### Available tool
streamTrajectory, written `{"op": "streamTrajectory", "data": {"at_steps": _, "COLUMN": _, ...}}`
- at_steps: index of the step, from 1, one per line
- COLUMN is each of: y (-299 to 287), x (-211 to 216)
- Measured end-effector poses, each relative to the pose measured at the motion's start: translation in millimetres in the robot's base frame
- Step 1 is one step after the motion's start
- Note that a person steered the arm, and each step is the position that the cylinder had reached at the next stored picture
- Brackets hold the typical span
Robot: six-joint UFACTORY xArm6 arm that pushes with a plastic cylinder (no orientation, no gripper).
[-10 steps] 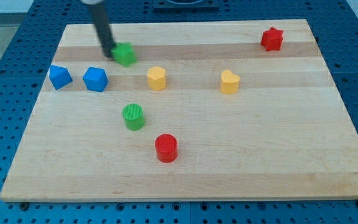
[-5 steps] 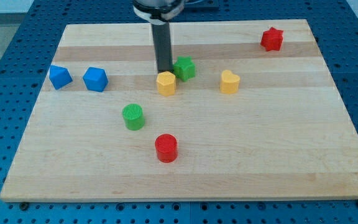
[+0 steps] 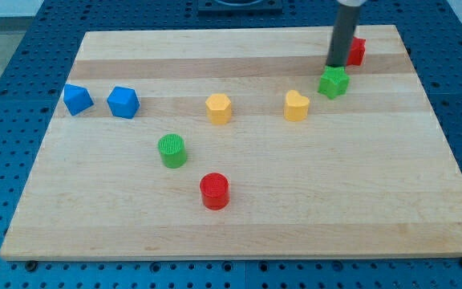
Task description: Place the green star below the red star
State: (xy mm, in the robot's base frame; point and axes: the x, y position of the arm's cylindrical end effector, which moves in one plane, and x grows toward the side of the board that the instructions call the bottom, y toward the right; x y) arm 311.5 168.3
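My tool: a straight dark rod. It has no jaws, so it holds nothing; it can only push.
My tip (image 3: pixel 336 66): in the upper right of the frame. It sits just above the green star and just left of the red star.
Green star (image 3: pixel 334 82): in the upper right, right under my tip. It looks like it touches my tip, or almost does.
Red star (image 3: pixel 354 50): near the top right corner of the table (image 3: pixel 239 225). My rod hides its left side.
How far along: I think the job is almost done. The green star is lower than the red star, but a bit too far to the left.
What to do now: I think I should give the green star one small push to the right, so it sits straight under the red star.
How to do it well: I should go slow and push from the star's left side, in the middle of it, so it does not spin away.
Watch out: my rod is very close to the red star. I must not bump it.
Yellow block (image 3: pixel 296 105): just left of the green star and a bit lower. I should stay off it when I go around.
Other blocks: they sit well apart to the left.
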Motion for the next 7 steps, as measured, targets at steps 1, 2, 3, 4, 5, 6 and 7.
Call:
{"op": "streamTrajectory", "data": {"at_steps": 1, "y": -20, "x": -2}}
{"op": "streamTrajectory", "data": {"at_steps": 2, "y": -100, "x": -3}}
{"op": "streamTrajectory", "data": {"at_steps": 3, "y": -92, "x": 7}}
{"op": "streamTrajectory", "data": {"at_steps": 4, "y": -74, "x": 12}}
{"op": "streamTrajectory", "data": {"at_steps": 5, "y": -59, "x": 25}}
{"op": "streamTrajectory", "data": {"at_steps": 6, "y": -23, "x": 32}}
{"op": "streamTrajectory", "data": {"at_steps": 7, "y": -4, "x": 29}}
